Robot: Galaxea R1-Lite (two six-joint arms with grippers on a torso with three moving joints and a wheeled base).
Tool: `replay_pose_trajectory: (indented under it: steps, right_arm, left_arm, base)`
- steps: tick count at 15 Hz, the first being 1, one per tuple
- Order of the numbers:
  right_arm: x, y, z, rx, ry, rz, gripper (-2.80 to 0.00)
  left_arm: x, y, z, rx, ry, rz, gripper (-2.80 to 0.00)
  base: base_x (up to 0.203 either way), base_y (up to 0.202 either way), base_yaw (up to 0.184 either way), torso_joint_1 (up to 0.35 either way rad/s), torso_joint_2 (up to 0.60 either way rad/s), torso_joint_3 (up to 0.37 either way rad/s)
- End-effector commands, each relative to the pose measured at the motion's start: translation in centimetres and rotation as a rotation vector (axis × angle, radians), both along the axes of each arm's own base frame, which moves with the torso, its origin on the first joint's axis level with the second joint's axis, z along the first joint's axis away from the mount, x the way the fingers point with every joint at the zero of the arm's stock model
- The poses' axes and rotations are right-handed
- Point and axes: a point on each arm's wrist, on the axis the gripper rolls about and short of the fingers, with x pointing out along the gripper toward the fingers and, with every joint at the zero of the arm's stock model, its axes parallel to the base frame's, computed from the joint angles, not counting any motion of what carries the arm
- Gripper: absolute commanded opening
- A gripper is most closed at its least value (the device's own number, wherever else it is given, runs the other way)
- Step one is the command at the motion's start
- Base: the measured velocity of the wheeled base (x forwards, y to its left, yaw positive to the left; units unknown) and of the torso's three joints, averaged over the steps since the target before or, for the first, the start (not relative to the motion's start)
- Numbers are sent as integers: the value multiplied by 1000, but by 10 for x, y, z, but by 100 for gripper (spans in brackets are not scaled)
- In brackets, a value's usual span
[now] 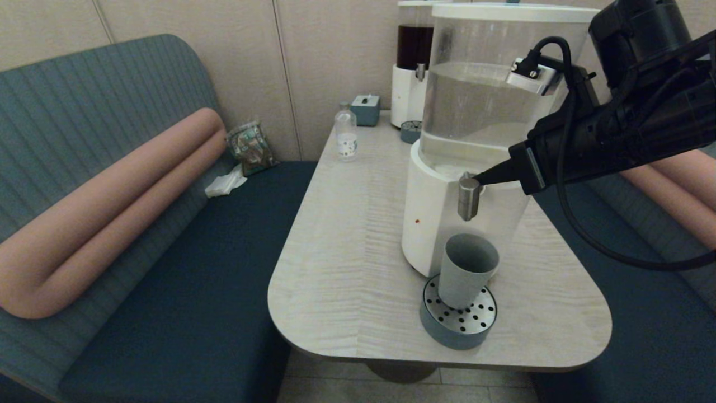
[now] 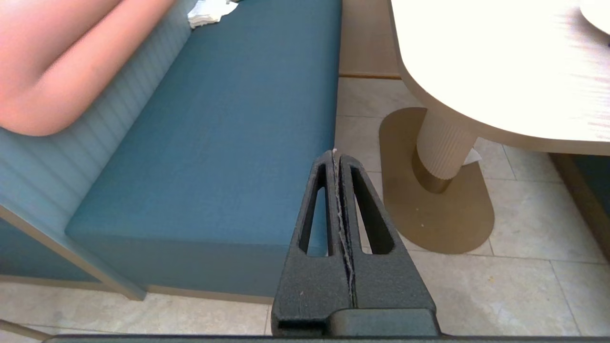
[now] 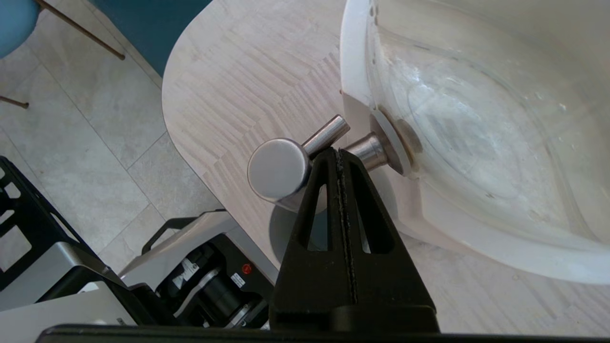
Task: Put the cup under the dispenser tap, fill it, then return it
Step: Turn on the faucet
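The grey-blue cup (image 1: 467, 270) stands upright on the round perforated drip tray (image 1: 458, 319), directly below the brushed-metal dispenser tap (image 1: 469, 196) of the large clear tank (image 1: 481, 101). My right gripper (image 1: 476, 179) is shut, empty, with its tip touching the top of the tap from the right. In the right wrist view the right gripper (image 3: 339, 151) rests against the tap's round knob (image 3: 277, 167) and its thin lever (image 3: 328, 134); the cup is almost wholly hidden behind the fingers. My left gripper (image 2: 335, 153) is shut, held up in front of the bench seat, out of the head view.
A second dispenser with dark liquid (image 1: 413, 61) stands behind the tank, with a clear labelled bottle (image 1: 345, 134) and a small blue-grey box (image 1: 366, 108) at the table's back. Blue bench seats (image 1: 168, 268) flank the light wood table (image 1: 341, 252). The table pedestal (image 2: 441, 152) is well below and beyond my left gripper.
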Motion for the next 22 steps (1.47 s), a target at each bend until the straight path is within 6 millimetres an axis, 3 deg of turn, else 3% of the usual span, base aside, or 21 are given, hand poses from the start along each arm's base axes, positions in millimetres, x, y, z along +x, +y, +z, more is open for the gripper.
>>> replay_pose_trajectory:
  steps: [1,16,22]
  right_arm:
    - [-3,3,0,-1,7,18,-280]
    - [-5,2,-2,-160,-162,51,-280]
    - [1,8,-17,-179,-261,91,-280]
  left_arm:
    - [0,0,0,0,2,1,-280]
    - [0,0,0,0,2,1,-280]
    - [0,0,0,0,2,1,-280]
  base:
    - [0,0,0,0,0,0]
    - [0,0,0,0,0,0]
    - [0,0,0,0,0,0]
